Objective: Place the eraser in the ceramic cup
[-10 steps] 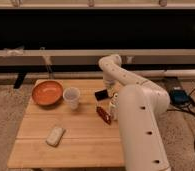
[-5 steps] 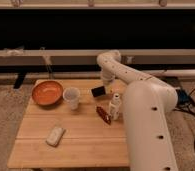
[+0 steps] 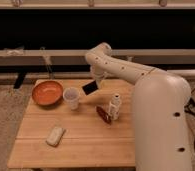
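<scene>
- You've got the gripper (image 3: 94, 81) at the desk's 12 o'clock, near the back edge, pointing down from the arm (image 3: 116, 64).
- Gripper is pressed together on the eraser (image 3: 90, 87); it's pinching the eraser's upper right end.
- Eraser hangs tilted, left end lower. It looks to be off the desk (image 3: 86, 145), but you can't tell for sure from this angle.
- Eraser sits at approx 2 o'clock from the cup (image 3: 71, 97), just beside its rim w/ a thin gap. Not in the cup, not over its mouth.
- Cup stands upright, mouth up, at approx 10 o'clock from desk centre.
- Orange bowl (image 3: 47, 92) is at the cup's 9 o'clock, rims just beside each other; touching or not, can't tell.
- White bottle (image 3: 114, 106) stands upright at the cup's 3–4 o'clock, well apart from it, close to the robot's body.
- Reddish-brown stick (image 3: 103, 114) lies at the bottle's 8 o'clock, right against its base.
- Pale block (image 3: 56, 135) lies flat at the desk's 7–8 o'clock, on its own, well apart from cup & gripper.
</scene>
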`<state>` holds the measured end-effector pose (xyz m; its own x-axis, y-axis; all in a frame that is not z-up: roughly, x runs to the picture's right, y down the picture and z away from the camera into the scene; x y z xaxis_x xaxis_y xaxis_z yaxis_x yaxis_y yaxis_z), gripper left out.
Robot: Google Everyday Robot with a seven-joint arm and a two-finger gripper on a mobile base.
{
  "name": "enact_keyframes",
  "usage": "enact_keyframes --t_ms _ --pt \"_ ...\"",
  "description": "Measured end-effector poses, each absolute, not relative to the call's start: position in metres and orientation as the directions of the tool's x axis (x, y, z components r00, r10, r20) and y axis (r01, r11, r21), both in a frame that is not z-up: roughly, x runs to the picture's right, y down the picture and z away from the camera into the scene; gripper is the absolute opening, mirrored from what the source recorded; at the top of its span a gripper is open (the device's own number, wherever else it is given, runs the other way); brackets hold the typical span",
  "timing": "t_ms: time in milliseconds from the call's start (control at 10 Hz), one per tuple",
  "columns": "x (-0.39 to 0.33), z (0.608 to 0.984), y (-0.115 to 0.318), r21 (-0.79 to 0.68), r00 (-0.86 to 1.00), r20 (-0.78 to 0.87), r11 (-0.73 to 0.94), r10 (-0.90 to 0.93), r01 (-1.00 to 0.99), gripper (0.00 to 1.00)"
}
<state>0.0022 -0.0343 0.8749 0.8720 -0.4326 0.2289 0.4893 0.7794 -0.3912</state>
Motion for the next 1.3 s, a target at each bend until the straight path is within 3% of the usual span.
enact_keyframes --t_ms 700,1300 --pt "-0.019 0.856 -0.064 -0.291 0.816 0.169 0.763 -0.553 0.577 0.0" --pt "-0.048 0.837 -0.055 -0.24 0.754 0.174 0.715 -0.634 0.657 0.0"
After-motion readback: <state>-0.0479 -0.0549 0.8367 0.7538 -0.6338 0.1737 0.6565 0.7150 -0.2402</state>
